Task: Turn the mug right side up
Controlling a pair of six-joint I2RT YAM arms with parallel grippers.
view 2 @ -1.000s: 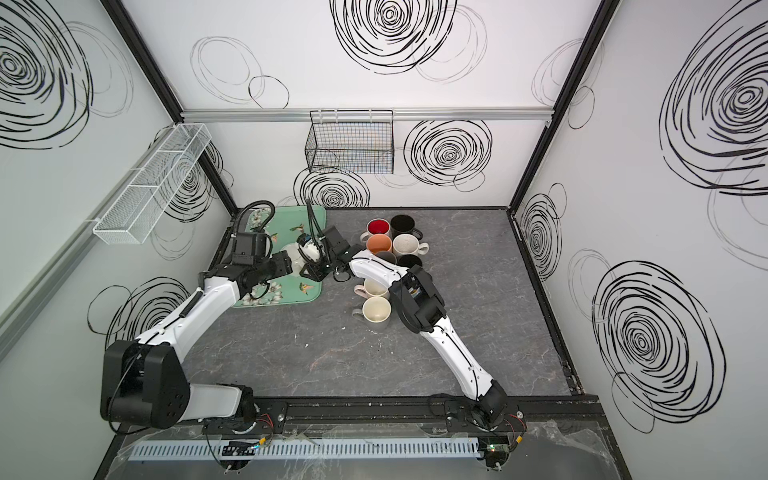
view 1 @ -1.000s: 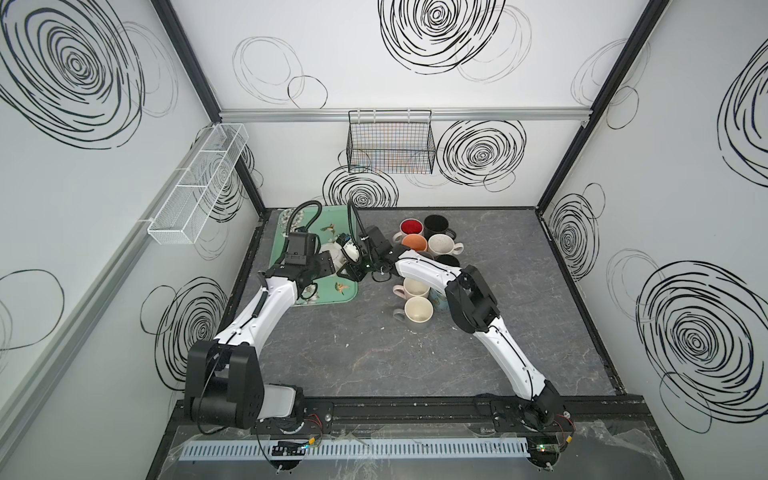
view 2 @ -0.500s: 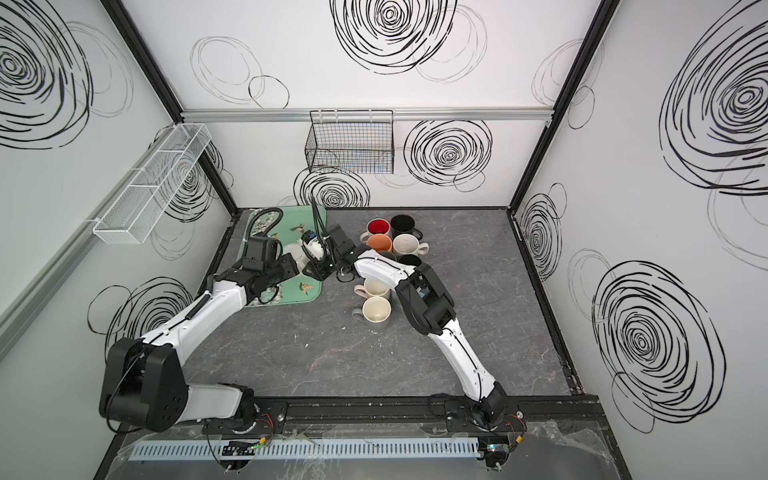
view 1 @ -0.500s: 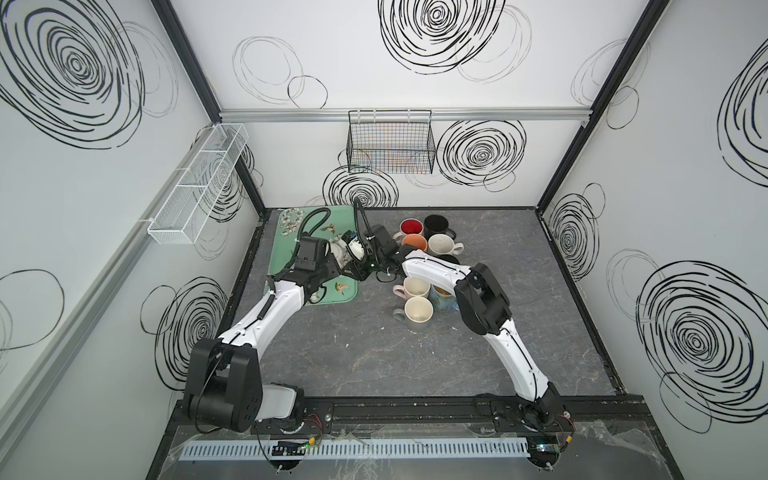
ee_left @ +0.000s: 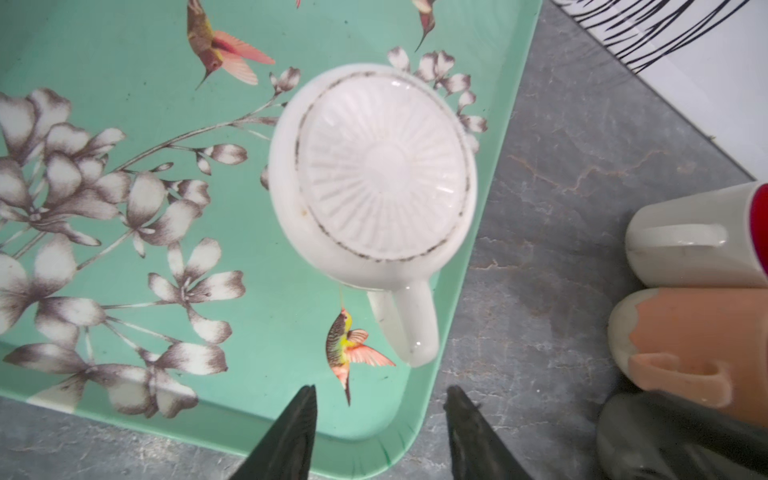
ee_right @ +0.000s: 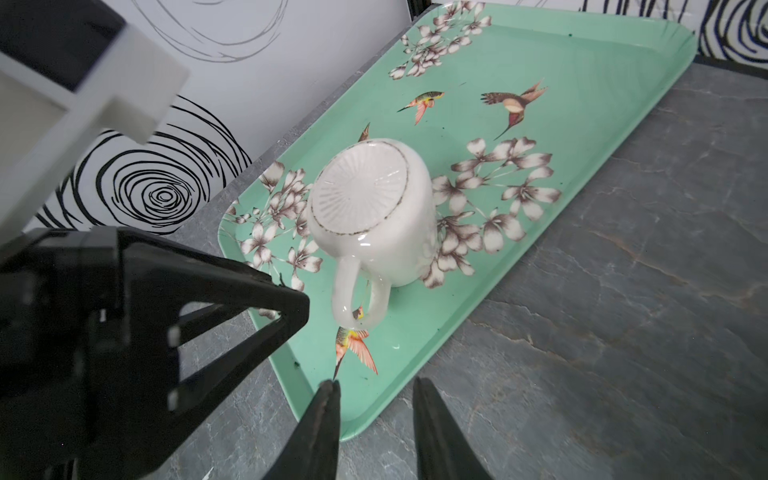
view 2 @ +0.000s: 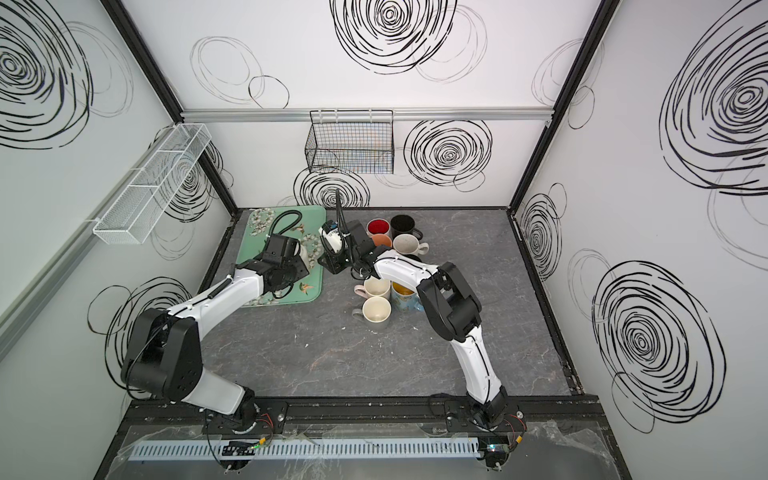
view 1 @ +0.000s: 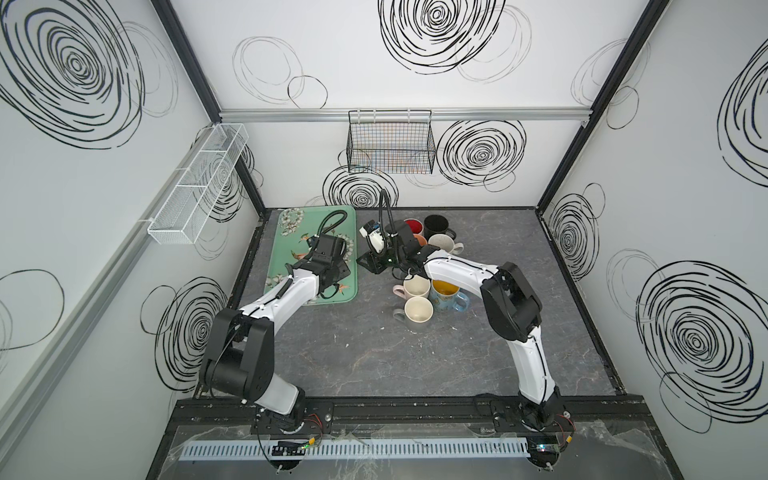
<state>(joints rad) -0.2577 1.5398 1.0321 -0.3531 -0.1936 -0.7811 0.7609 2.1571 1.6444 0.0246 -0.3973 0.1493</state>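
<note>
Glossy white ceramic mug [ee_left: 382, 166] sits upside down, ribbed round base up, near a corner of the shiny mint-green floral tray [ee_left: 104, 50]. Left gripper [ee_left: 382, 392] and right gripper [ee_right: 376, 384] both have jaws apart, holding nothing.

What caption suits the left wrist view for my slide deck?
Open left gripper hovers by the handle of a white mug, upside down on a green hummingbird-print tray.
</note>
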